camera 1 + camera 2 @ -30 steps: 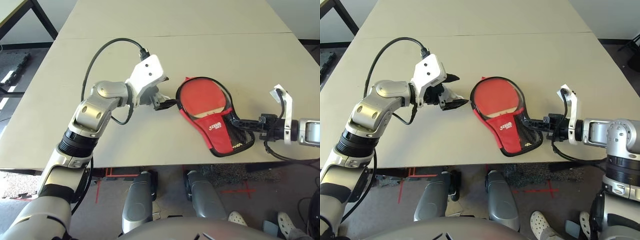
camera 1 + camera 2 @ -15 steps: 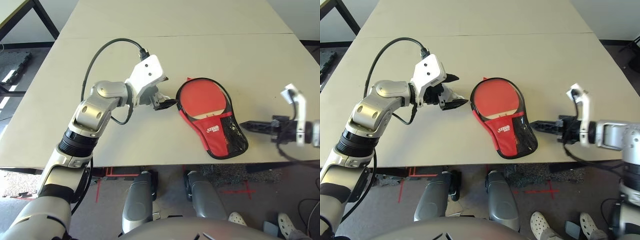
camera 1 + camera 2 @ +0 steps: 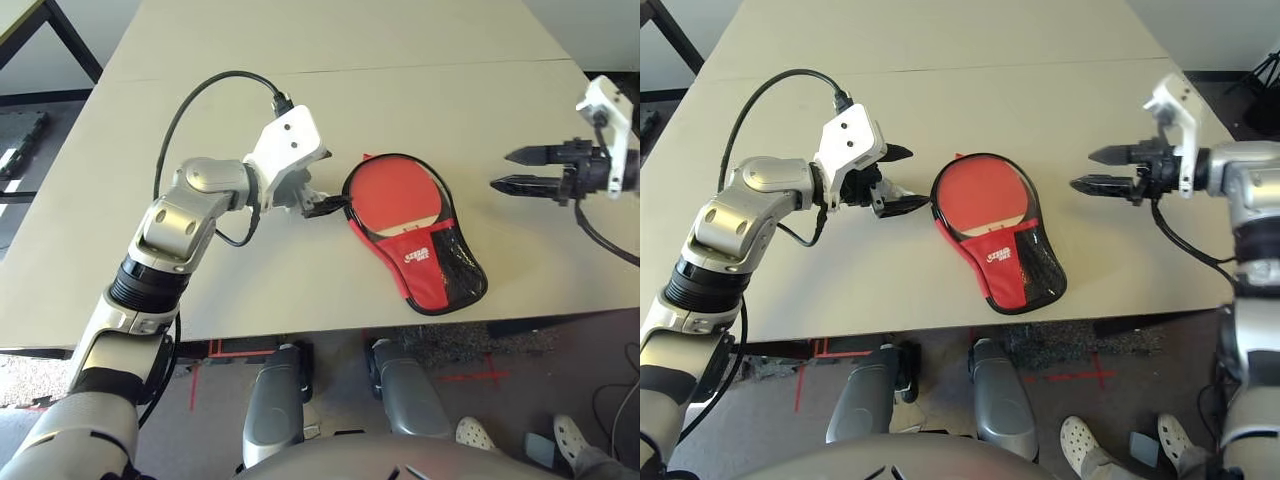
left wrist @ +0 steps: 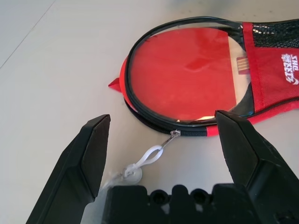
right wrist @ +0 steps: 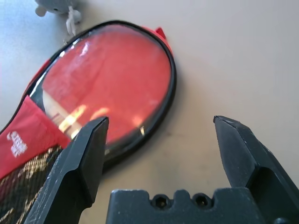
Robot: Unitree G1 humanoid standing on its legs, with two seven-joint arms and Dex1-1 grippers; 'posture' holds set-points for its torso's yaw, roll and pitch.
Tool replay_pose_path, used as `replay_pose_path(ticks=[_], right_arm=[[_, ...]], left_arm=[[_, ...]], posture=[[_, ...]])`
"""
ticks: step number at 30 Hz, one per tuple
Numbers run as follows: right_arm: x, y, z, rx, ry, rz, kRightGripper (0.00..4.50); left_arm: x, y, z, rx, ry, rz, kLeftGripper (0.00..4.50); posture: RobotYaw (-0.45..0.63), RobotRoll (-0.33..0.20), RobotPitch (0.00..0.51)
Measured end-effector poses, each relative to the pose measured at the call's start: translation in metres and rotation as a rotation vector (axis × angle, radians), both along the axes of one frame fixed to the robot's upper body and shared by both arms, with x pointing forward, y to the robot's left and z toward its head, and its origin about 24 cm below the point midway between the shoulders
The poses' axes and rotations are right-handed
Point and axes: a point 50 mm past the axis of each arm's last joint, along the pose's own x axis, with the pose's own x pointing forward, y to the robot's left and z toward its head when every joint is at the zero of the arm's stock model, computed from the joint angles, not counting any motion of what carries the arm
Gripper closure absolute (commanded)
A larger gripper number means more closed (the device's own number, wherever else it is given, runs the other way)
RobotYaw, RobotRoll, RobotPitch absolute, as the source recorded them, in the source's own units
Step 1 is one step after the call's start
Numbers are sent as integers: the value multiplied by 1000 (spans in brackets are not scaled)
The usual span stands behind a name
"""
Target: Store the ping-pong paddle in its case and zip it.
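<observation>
The case [image 3: 425,250] lies flat on the pale counter [image 3: 330,100], near its front edge. It is red with a black zipper edge and a black mesh pocket. On the red part there is small white writing. It may be a brand name, but the letters are too small to read for sure. The ping-pong paddle [image 3: 393,194] is inside the case. Its round red face shows through the clear top part, and a bit of the wooden handle [image 4: 241,65] peeks out by the red flap.

A small silver zipper pull [image 4: 174,134] sits at the round end of the case, with a white looped cord [image 4: 145,160] tied to it. The cord lies on the counter between the fingers of the left claw [image 3: 322,200].

The left claw sits just beside the round end of the case. Its two black fingers are spread wide and pinch nothing. The right claw [image 3: 518,170] hangs over the counter, well apart from the case, off to the right. Its fingers are spread wide too and hold nothing.

Nothing stands between the claws and the case. Under the counter's front edge the floor shows red tape marks [image 3: 470,380], and a person's shoe [image 3: 1080,445] is down there.

A second ago the right claw was pressed shut at the mesh end of the case, low by the counter's front edge. Now it has let go, opened and moved up and away. The case now lies flatter. The left claw has stayed where it was.
</observation>
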Motion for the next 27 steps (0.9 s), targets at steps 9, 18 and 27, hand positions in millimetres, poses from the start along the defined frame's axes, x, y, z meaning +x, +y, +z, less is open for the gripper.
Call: replay_pose_path(ticks=[9,18,27], right_arm=[[12,36,-27,-69,30,131,37],[16,51,-43,-147,-8,152,37],[16,53,-47,-177,-45,155,37]], left_arm=[[3,14,5,14,-21,83,0],[13,29,6,55,-43,199,0],[24,50,-4,101,36,354,0]], posture=[[93,0,190],[99,0,190],[89,0,194]])
